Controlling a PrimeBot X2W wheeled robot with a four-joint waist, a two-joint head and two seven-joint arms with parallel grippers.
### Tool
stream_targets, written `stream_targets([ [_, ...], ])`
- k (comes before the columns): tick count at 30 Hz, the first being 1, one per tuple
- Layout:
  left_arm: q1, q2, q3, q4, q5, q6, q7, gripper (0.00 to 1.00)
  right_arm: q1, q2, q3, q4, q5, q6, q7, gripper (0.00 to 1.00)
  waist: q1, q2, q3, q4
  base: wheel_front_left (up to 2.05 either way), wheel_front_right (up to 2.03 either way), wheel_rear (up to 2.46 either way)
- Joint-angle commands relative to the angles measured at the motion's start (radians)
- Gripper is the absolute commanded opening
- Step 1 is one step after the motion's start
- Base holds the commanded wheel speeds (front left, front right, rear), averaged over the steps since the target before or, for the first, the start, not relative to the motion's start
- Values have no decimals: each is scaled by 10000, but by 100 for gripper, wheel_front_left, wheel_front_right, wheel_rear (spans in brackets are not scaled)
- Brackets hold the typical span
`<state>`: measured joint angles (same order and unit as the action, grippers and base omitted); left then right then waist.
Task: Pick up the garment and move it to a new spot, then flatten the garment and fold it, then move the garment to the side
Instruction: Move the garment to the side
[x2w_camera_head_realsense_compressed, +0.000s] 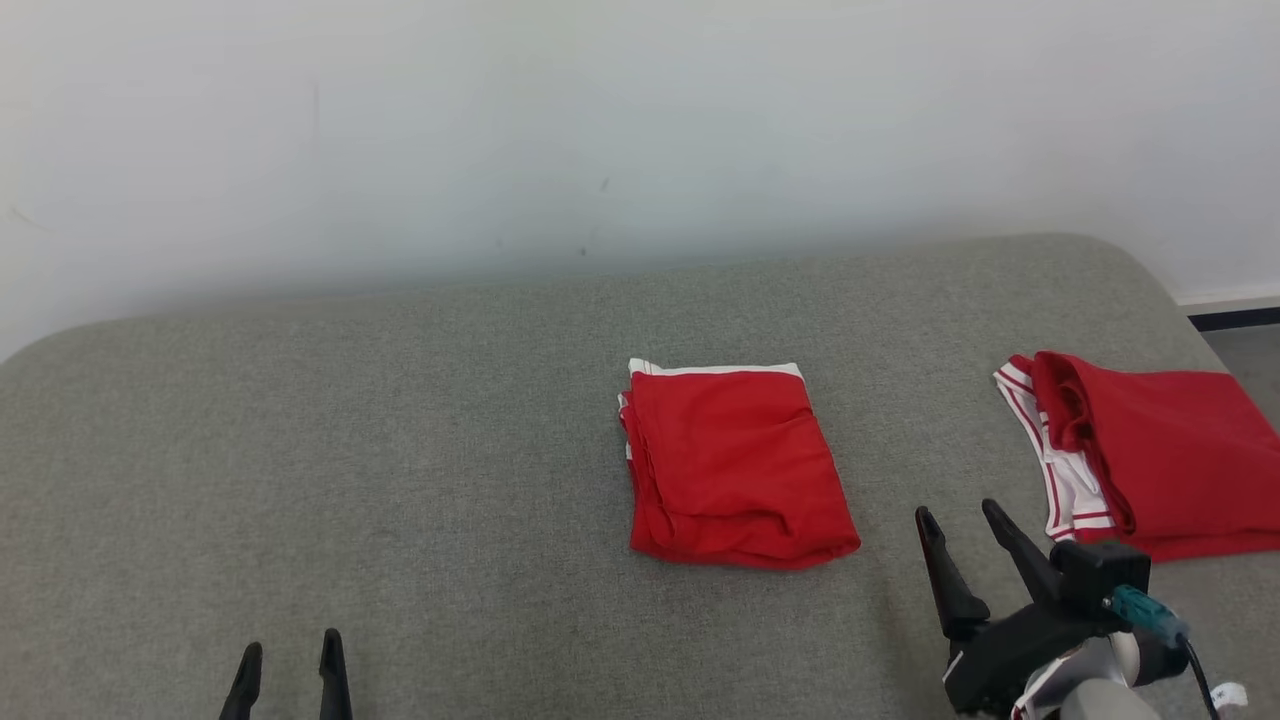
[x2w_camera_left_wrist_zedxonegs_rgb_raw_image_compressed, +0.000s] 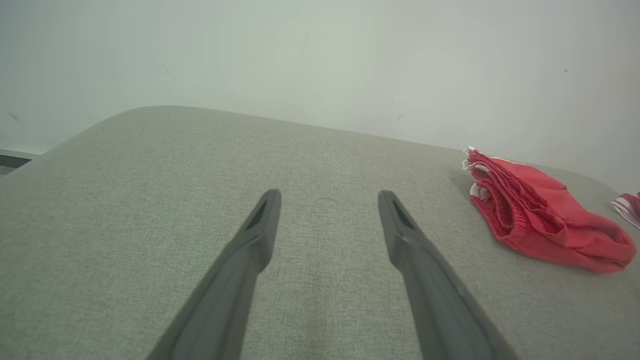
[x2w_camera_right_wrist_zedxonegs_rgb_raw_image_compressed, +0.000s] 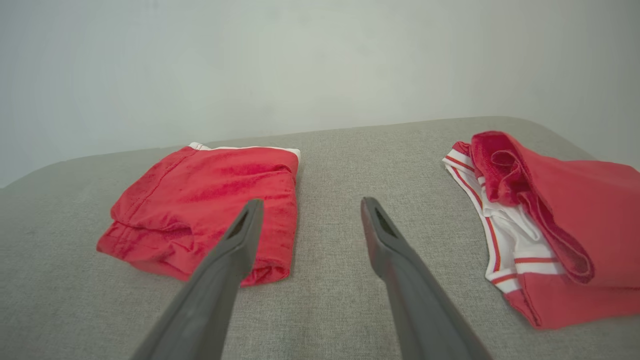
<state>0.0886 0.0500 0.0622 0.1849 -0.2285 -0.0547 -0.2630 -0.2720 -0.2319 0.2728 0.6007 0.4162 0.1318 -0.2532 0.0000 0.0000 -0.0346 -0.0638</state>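
The folded red garment (x2w_camera_head_realsense_compressed: 735, 465), with a white band at its far edge, lies flat in the middle of the grey padded surface (x2w_camera_head_realsense_compressed: 350, 420). The right pincer (x2w_camera_head_realsense_compressed: 956, 510) stands apart and empty near its right side, between it and a second red garment (x2w_camera_head_realsense_compressed: 1170, 450). The left pincer (x2w_camera_head_realsense_compressed: 291, 642), also apart, is well to its left.

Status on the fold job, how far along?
Done: the middle garment lies folded on the cushion; a second garment sits near the right edge. In hand: nothing, left gripper and right gripper are open and off the cloth. Left: probably folding the second garment.
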Motion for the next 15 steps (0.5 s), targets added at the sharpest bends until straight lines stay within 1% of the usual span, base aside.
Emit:
stream_targets([
  [1, -37, 7, 28, -18, 80, -48, -10, 100, -304, 35, -1, -35, 70, -25, 124, 100, 0, 0, 51, 48, 0, 0, 0],
  [3, -18, 7, 31, -29, 113, -54, -10, 100, -620, 67, -30, -40, 196, -25, 361, 100, 0, 0, 126, 94, 0, 0, 0],
  [6, -79, 7, 11, -73, 203, -140, -11, 100, -1287, 97, -114, 159, 356, -25, 1063, 100, 0, 0, 286, 263, 0, 0, 0],
  [11, -391, 7, -130, -192, 391, -252, -11, 100, -2673, 137, -272, 1003, 428, -25, 3225, 100, 0, 0, 867, 753, 0, 0, 0],
  [15, -755, 9, -204, -220, 485, -349, -10, 100, -3643, 218, -569, 1822, 335, -25, 4401, 100, 0, 0, 1419, 1252, 0, 0, 0],
])
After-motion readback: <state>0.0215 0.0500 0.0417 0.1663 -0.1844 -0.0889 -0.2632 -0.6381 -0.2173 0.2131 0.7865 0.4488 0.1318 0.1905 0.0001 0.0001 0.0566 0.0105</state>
